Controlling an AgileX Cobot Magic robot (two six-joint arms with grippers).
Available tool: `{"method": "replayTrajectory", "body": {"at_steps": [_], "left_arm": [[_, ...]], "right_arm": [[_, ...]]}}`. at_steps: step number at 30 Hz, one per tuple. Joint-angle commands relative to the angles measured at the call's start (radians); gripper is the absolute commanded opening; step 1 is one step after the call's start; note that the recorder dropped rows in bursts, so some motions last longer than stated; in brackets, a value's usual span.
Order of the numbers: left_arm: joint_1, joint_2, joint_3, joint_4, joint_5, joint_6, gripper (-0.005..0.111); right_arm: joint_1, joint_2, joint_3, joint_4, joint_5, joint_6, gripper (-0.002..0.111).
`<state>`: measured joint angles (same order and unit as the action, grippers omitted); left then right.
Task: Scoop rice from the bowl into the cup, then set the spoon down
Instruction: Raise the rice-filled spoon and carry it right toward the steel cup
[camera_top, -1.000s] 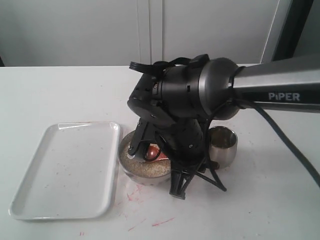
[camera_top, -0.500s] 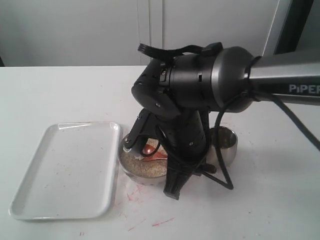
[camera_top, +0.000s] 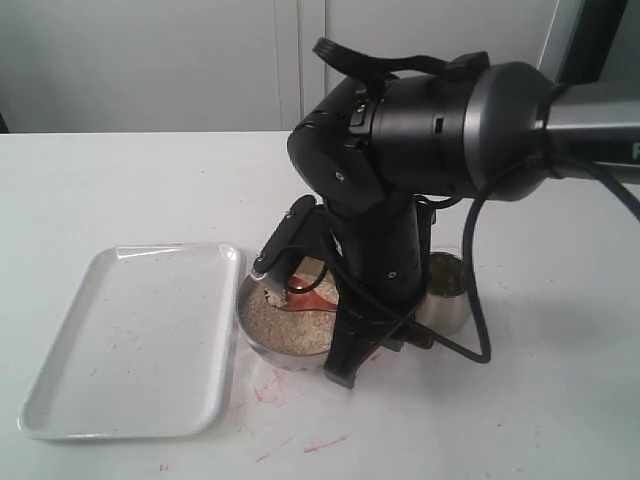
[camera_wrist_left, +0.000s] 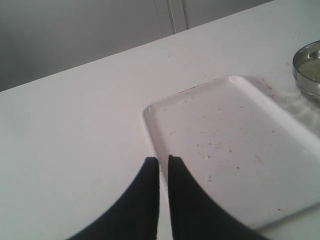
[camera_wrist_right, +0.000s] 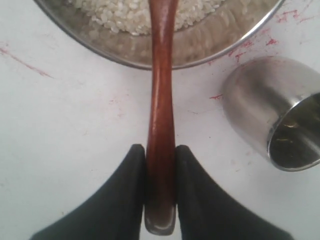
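My right gripper is shut on the end of the reddish-brown spoon's handle. The handle reaches over the rim of the steel bowl, above the rice. In the exterior view the spoon lies low over the rice in the bowl, partly hidden by the right arm. The steel cup stands just right of the bowl; its side and dark mouth show in the right wrist view. My left gripper is slightly open, empty, above the tray's edge.
A white rectangular tray lies left of the bowl, dotted with specks; it also fills the left wrist view, with the bowl's rim at the edge. Red marks stain the white table in front.
The right arm has risen and shifted right. The spoon stays gripped, and its end has lifted a little over the rice in the bowl.
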<state>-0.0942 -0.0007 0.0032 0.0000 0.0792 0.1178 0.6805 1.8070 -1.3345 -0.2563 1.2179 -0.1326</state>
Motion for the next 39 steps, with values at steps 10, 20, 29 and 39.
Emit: {"method": "replayTrajectory", "body": {"at_steps": [10,20,29,39], "left_arm": [[0.002,0.001,-0.003,0.000,-0.003,-0.005,0.014],[0.002,0.001,-0.003,0.000,-0.003,-0.005,0.014],[0.002,0.001,-0.003,0.000,-0.003,-0.005,0.014],[0.002,0.001,-0.003,0.000,-0.003,-0.005,0.014]], "right_arm": [[-0.005,-0.054,-0.002,0.047,0.003,0.003,0.000],[-0.005,-0.072,-0.002,0.083,-0.013,-0.002,0.000],[-0.005,-0.072,-0.002,0.028,-0.008,-0.023,0.000],[-0.024,-0.080,-0.002,-0.010,0.003,-0.021,0.000]]}}
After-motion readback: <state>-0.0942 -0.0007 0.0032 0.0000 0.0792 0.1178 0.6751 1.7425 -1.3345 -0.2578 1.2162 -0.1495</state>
